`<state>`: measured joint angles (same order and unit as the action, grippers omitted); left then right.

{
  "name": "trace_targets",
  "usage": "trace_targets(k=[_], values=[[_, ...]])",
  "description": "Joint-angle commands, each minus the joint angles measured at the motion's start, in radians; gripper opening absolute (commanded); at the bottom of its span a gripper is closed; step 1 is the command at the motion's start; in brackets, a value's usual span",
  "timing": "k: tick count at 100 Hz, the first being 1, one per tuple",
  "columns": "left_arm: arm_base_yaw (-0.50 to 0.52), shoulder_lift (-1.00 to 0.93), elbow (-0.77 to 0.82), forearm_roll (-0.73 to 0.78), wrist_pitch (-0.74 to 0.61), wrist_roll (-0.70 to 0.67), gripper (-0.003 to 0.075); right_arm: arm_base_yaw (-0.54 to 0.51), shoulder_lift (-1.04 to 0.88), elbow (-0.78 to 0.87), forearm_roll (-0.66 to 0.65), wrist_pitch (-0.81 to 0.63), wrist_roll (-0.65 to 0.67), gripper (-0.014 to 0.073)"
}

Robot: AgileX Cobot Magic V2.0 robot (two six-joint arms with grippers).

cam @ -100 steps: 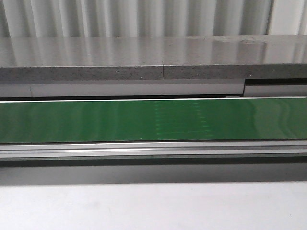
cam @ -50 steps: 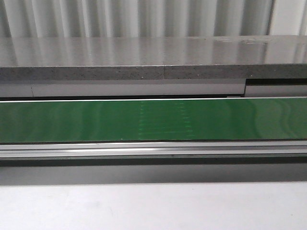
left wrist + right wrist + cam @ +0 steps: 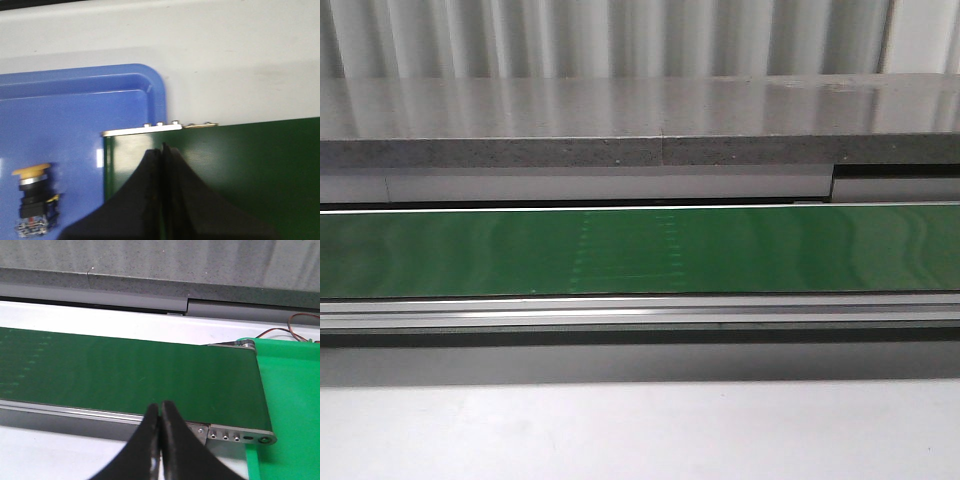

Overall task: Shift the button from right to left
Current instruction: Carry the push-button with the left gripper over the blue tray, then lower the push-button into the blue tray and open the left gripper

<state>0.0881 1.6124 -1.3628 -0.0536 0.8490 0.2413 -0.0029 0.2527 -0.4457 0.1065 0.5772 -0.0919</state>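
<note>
- The button (image 3: 34, 202) lies in the blue tray (image 3: 75, 115), just past the left end of the green belt (image 3: 240, 165); its yellow cap, black neck and contact block show in the left wrist view.
- The left claw (image 3: 161, 150) is clenched on nothing, over the belt's end beside the tray.
- The belt (image 3: 640, 250) crosses the front view, bare.
- The right claw (image 3: 160, 412) is clenched, empty, at the belt's near rail by the green tray (image 3: 290, 405).
- The white tabletop (image 3: 640, 430) fronts the conveyor.

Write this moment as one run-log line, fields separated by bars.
button: on its side in blue tray | green belt: bare | left gripper: shut, empty | right gripper: shut, empty
</note>
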Motion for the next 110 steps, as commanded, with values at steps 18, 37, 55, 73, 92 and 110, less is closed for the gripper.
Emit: trace_targets(k=[18,37,55,73,92,110], values=[[-0.128,-0.174,0.134,-0.014,-0.145,-0.075,-0.002,0.001,0.008,-0.024,0.002,-0.08,-0.006,-0.0068],[-0.149,-0.31,0.262,-0.05,-0.184,-0.077,-0.002,0.001,0.008,-0.024,0.002,-0.08,-0.006,-0.0068],[-0.149,-0.496,0.417,-0.082,-0.24,-0.077,-0.002,0.001,0.008,-0.024,0.002,-0.08,-0.006,-0.0068],[-0.149,-0.716,0.553,-0.097,-0.265,-0.077,-0.002,0.001,0.008,-0.024,0.002,-0.08,-0.006,-0.0068],[-0.149,-0.938,0.661,-0.108,-0.271,-0.077,-0.002,0.001,0.008,-0.024,0.002,-0.08,-0.006,-0.0068],[-0.149,-1.117,0.721,-0.109,-0.283,-0.077,-0.002,0.001,0.008,-0.024,0.002,-0.08,-0.006,-0.0068]])
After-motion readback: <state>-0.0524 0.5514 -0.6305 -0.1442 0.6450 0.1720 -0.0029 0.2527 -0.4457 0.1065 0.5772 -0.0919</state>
